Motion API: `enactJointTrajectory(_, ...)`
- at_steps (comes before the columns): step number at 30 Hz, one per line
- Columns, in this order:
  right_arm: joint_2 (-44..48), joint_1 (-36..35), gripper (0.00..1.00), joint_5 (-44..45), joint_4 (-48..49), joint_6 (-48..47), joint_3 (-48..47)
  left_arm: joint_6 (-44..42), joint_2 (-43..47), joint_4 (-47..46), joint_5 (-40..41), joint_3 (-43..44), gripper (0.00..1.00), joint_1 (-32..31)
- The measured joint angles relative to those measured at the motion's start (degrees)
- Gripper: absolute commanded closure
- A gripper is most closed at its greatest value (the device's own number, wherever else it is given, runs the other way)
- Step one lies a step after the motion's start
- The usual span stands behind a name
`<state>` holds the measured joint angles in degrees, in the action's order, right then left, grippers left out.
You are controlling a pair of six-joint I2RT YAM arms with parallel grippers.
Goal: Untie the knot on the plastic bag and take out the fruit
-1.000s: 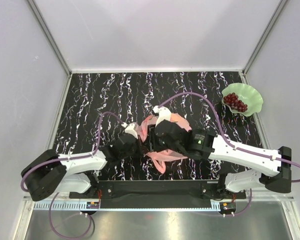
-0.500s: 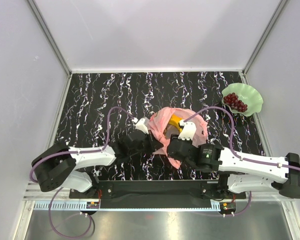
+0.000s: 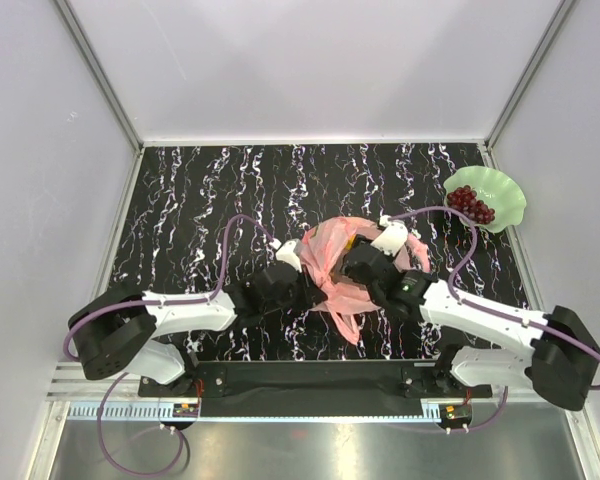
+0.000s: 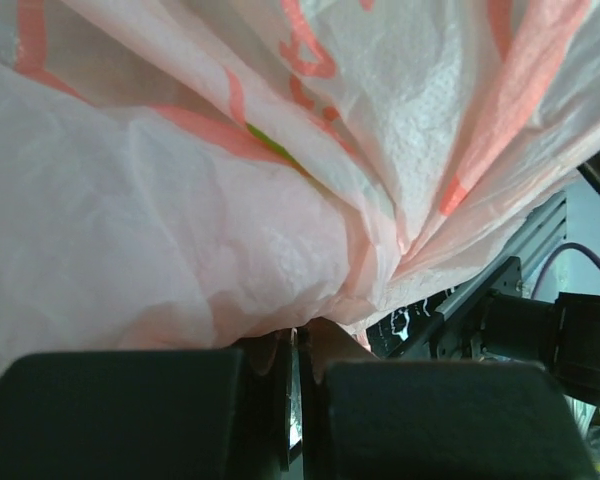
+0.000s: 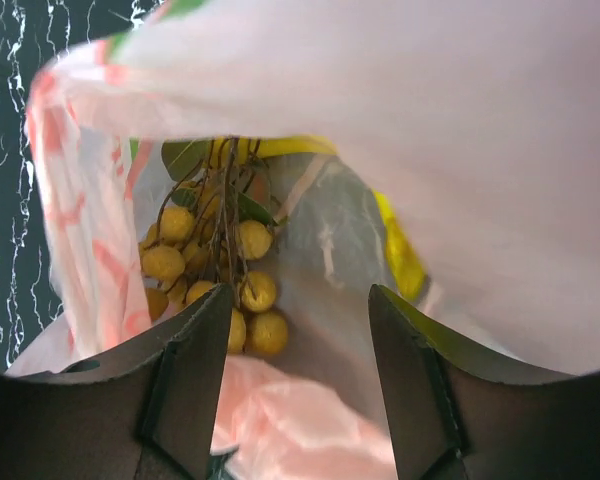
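**Bag open at the middle of the table; left fingers clamped on the film, right fingers spread**

Top external view: the pink plastic bag [image 3: 352, 295] lies crumpled near the middle of the black marbled table [image 3: 210, 190], between the two arms. The left gripper [image 3: 302, 278] meets the bag's left edge. The right gripper [image 3: 355, 255] sits over the bag's far side, its fingertips lost among the folds from this angle. In the far right corner a wavy green plate [image 3: 512, 212] carries the dark red grape bunch [image 3: 471, 203], well apart from the bag.

Left wrist view: translucent bag [image 4: 180, 230] film with salmon print fills nearly the whole picture, stretched into pleats that run down to the left gripper [image 4: 298, 365]. The two dark fingers [image 4: 130, 400] are pressed together, and a gathered fold of the film is pinched in the thin seam between them.

Right wrist view: the right gripper [image 5: 300, 305] looks into the bag's [image 5: 460, 150] open mouth. Its fingers [image 5: 195, 370] stand apart with nothing between them. Inside the bag lies a cluster of small brown-yellow round fruits [image 5: 215, 270] on dark stems with a few leaves. Just beside it, to the right, a yellow banana [image 5: 402, 255] shows through the film. A strip of the table [image 5: 0, 100] is visible at the left edge.
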<state>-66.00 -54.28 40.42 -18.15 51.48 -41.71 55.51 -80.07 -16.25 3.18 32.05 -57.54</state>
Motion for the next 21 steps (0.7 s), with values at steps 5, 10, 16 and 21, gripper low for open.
enactJointTrajectory(5, -6.05, 2.21, 0.36, -6.36, 9.70, -3.43, 1.36, -0.20, 0.31, 1.25, 0.70, 0.02, 1.00, 0.00)
enactJointTrajectory(10, -13.60, 2.27, 0.36, -8.68, 18.71, -4.74, 1.36, -0.52, 0.31, 2.95, 0.87, 0.57, 1.00, 0.00)
enactJointTrajectory(16, -21.77, 4.11, 0.32, -7.78, 27.06, -4.76, 1.40, -1.25, 0.59, 4.35, 1.27, 1.27, 1.00, 0.00)
enactJointTrajectory(21, -27.78, 5.77, 0.32, -6.91, 32.70, -5.62, 0.85, -1.60, 1.05, 5.07, 1.62, 1.27, 1.00, 0.00)
